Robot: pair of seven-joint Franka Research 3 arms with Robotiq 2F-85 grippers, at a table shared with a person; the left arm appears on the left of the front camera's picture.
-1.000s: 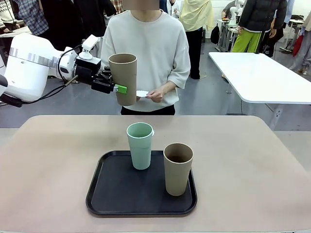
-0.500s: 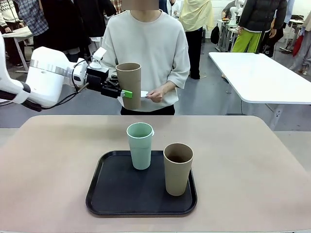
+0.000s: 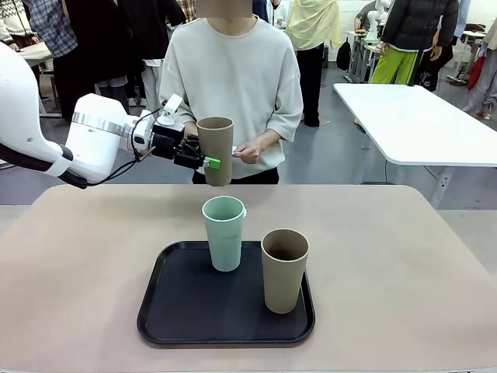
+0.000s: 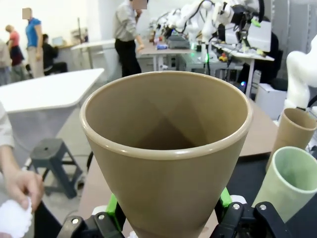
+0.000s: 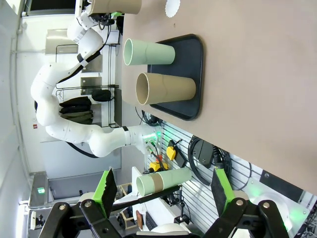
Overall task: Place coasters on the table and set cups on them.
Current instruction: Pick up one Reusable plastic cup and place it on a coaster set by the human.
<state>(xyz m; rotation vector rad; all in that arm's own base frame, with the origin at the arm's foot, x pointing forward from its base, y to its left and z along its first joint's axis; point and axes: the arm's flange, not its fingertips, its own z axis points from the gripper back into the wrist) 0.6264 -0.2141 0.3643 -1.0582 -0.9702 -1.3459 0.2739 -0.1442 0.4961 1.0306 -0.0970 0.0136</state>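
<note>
Brown-tan and upright, one cup (image 3: 215, 148) is pinched low on its wall by the left gripper (image 3: 208, 162) in the upper middle of the front view, clear of the table (image 3: 388, 256), probably kept aloft because no coaster is laid. One coaster (image 4: 12, 220) is held in the person's hand (image 3: 250, 150) just beside it. At lower centre a mint cup (image 3: 224, 233) and a second brown cup (image 3: 284, 270) are left on the black tray (image 3: 163, 311). The right gripper (image 5: 163, 191) is spread, empty.
</note>
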